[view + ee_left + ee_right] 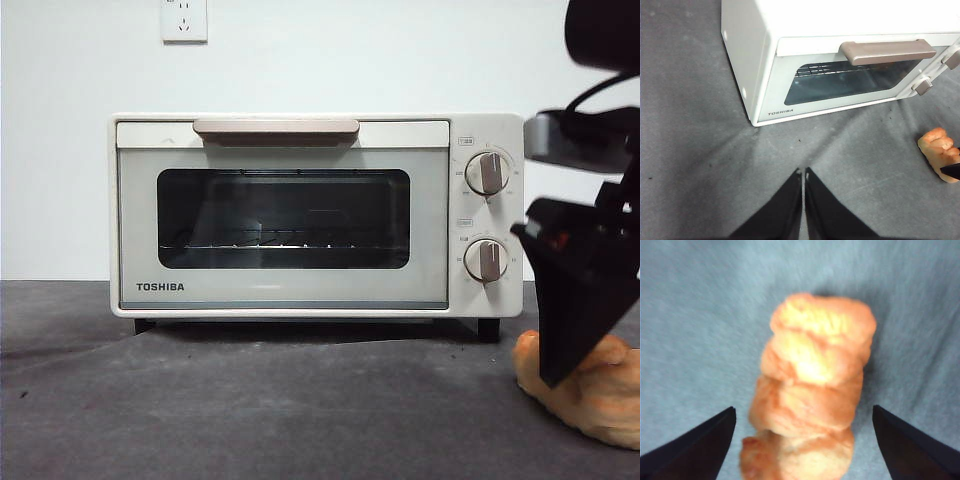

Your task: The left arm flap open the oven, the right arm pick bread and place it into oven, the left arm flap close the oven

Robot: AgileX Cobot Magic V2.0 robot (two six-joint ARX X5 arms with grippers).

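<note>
Weirdly, the TOSHIBA toaster oven door is shut, yet the right pincer spreads wide over the bread loaf lower right, presumably pre-positioning; the left pincer waits pinched together.

Front cam sits low at table height, close up, facing the oven door square on. Left wrist cam looks down at the oven from above and farther off. Right wrist cam hovers right over the bread, which all three views catch.
</note>
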